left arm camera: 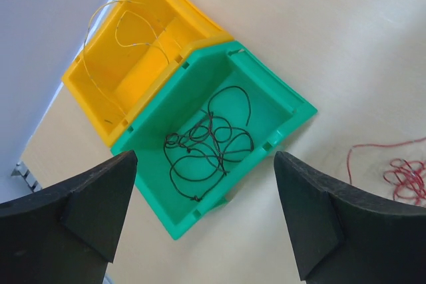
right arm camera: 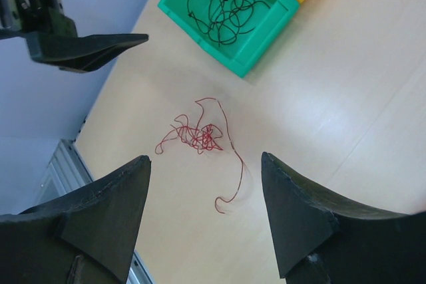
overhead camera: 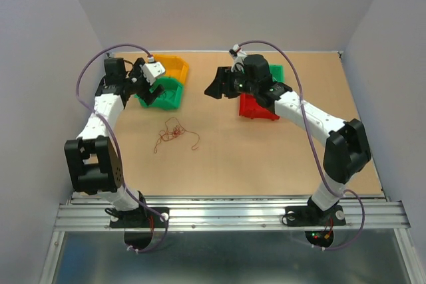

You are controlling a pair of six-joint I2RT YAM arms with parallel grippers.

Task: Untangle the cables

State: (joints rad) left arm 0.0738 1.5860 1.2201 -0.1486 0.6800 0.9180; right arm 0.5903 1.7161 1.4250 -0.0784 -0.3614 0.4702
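**Cables being sorted into bins, the red one waiting on the table**

Top view: the left gripper (overhead camera: 150, 86) is hovering wide open and empty over the green bin (overhead camera: 174, 98), the right gripper (overhead camera: 223, 86) is hanging open and empty, and the red cable (overhead camera: 172, 132) is lying loose on the table (overhead camera: 266, 157). Left wrist: the black cable (left arm camera: 206, 147) is resting in the green bin, a pale cable (left arm camera: 133, 31) in the yellow bin (left arm camera: 100, 91). Right wrist: aiming for the red cable's dense knot, not its tail, is looking safest.

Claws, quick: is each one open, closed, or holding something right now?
Left claw: open, holding nothing.
Right claw: open, holding nothing.
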